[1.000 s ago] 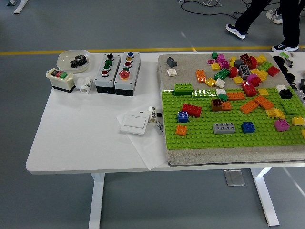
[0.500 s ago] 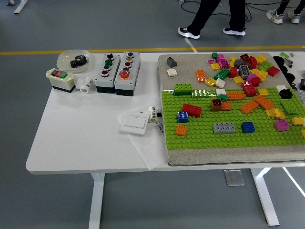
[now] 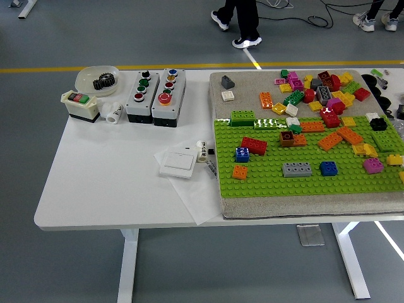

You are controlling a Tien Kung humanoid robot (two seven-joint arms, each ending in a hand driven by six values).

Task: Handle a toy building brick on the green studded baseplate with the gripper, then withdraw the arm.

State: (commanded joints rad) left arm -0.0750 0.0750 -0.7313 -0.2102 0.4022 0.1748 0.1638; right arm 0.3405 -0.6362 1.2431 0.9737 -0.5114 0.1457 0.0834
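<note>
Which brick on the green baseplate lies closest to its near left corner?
The small orange brick, just below the blue brick; the other bricks sit farther right or farther back.

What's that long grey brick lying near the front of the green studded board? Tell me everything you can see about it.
The grey brick is a long, low piece of what looks like plastic, with a row of round studs on top. It sits flat on the green baseplate, lengthwise left to right, near the board's front edge. A blue brick stands just to its right, apart from it. Nothing rests on it, and no robot hand is in view.
</note>
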